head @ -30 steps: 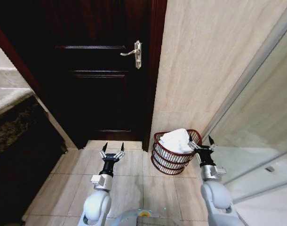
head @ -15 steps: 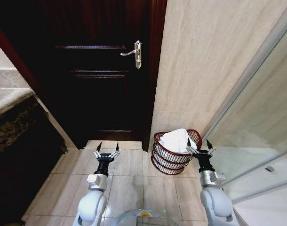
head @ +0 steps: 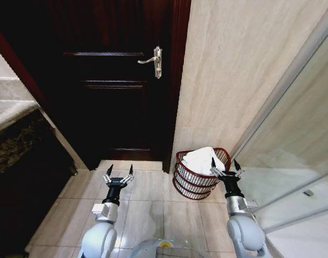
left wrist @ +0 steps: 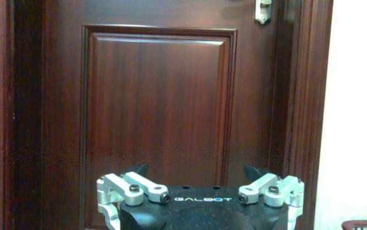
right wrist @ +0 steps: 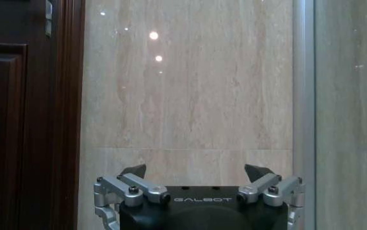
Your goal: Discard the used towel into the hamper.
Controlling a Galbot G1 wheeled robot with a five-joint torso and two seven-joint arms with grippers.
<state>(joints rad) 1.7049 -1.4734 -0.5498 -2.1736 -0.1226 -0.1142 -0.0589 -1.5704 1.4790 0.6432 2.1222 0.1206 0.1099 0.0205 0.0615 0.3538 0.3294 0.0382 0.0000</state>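
Towel point(head: 202, 160) fills the hamper point(head: 199, 183); my right gripper point(head: 223, 166) and left gripper point(head: 119, 172) are spread, both wrist views reading "GALBOT" point(left wrist: 203, 199).

The robot has two smooth grey arms. Each ends in a black gripper, the left gripper point(head: 119, 172) and the right gripper point(head: 225, 166), with silver metal links, small dark screws, pointy black tips and white "GALBOT" letters.

The white towel point(head: 201, 159) lies bunched inside the red-brown wire hamper point(head: 198, 183), standing upright just beside the door frame point(head: 177, 80).
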